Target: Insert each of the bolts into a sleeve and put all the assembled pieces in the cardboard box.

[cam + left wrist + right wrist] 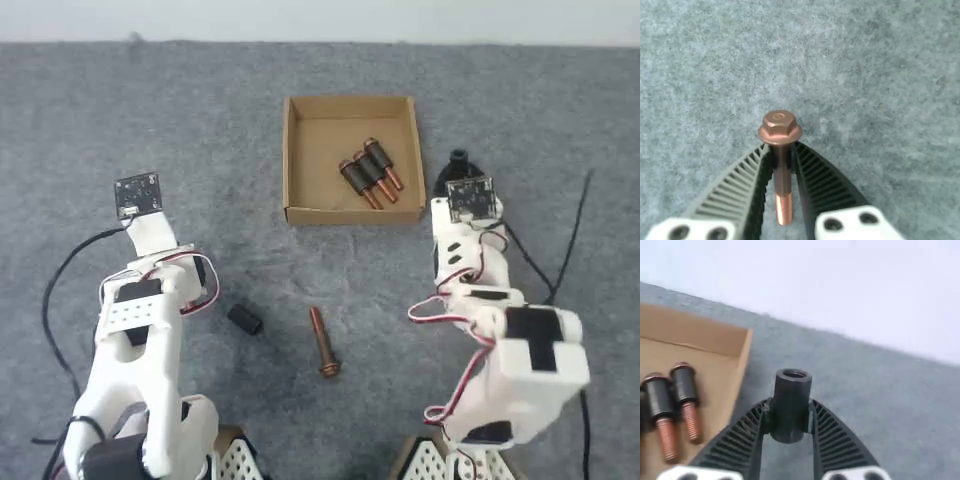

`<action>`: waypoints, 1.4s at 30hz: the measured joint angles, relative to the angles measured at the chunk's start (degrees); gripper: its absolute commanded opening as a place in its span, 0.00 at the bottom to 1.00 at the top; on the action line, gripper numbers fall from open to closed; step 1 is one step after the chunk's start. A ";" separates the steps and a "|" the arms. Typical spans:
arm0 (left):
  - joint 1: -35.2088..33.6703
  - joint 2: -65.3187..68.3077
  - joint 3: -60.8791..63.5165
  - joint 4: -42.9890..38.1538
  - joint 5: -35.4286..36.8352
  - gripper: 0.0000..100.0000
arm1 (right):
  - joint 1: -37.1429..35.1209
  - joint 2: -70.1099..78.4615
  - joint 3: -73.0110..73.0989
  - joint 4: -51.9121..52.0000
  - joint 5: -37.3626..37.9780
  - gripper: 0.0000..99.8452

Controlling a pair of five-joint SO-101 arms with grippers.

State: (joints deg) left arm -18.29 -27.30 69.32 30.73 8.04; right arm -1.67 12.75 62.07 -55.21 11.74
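Overall, the table is covered by a grey felt-like mat point(200, 110) with a nubbly, fibrous surface.

A shallow square cardboard box point(349, 214), open-topped with plain brown walls, sits at 12 o'clock from the mat's centre. It contains three assembled pieces point(371, 172). Each is a matte black tube over a threaded copper shank. They lie side by side, touching and slanted, in the box's 3 o'clock half. Their threaded ends point toward about 5 o'clock.

Left gripper point(781, 148): ribbed black jaws are clenched on the shank of a copper-coloured flange-head bolt point(780, 128). The bolt's hexagonal head and round collar jut past the jaw tips. The shank is smooth near the head, and its threaded end lies back between the jaws. Grey mat lies beneath.

Right gripper point(790, 405): ribbed black jaws grasp a black cylindrical sleeve point(793, 390). The sleeve is matte, and its open bore shows at the end that juts past the tips. It is held over the mat, just outside the box's 3 o'clock wall.

On the mat:
- A loose black sleeve point(244, 319), short and tubular, lies on its side at 7 o'clock from the box.
- A loose copper bolt point(323, 342) lies flat at 6 o'clock from the box, with its head toward 6 o'clock.
- The two are near each other but apart.
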 measured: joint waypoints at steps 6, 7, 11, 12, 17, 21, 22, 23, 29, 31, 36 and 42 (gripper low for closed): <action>0.00 0.00 0.00 0.00 0.00 0.01 | -1.85 1.93 0.00 -1.49 -9.76 0.01; 0.00 0.00 0.00 0.00 0.00 0.01 | -1.85 1.93 0.00 -1.49 -11.52 0.01; 0.00 0.00 0.00 0.00 0.00 0.01 | -1.49 1.93 0.00 -1.49 -18.46 0.01; 0.00 0.00 0.00 0.00 0.00 0.01 | -1.49 1.93 0.00 -1.49 -19.52 0.01; 0.00 0.00 0.00 0.00 0.00 0.01 | -1.67 1.32 1.05 -2.81 -21.27 0.01; 0.00 0.00 0.00 0.00 0.00 0.01 | -2.81 -2.37 7.74 -9.85 -21.27 0.01; 0.00 0.00 0.00 0.00 0.00 0.01 | -3.78 -3.16 9.41 -10.81 -21.27 0.01; 0.00 0.00 0.00 0.00 0.00 0.01 | -4.57 -3.69 10.90 -11.43 -21.27 0.01; 0.00 0.00 0.00 0.00 0.00 0.01 | -6.51 -5.10 17.85 -15.82 -21.27 0.01; 0.00 0.00 0.00 0.00 0.00 0.01 | -7.03 -5.10 20.40 -19.34 -21.27 0.01; 0.00 0.00 0.00 0.00 0.00 0.01 | -10.02 -5.19 26.99 -28.66 -20.40 0.01; 0.00 0.00 0.00 0.00 0.00 0.01 | -15.03 -5.19 31.47 -33.14 -13.54 0.01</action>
State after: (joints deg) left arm -18.29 -27.30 69.32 30.73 8.04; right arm -16.70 7.56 93.54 -88.35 -1.80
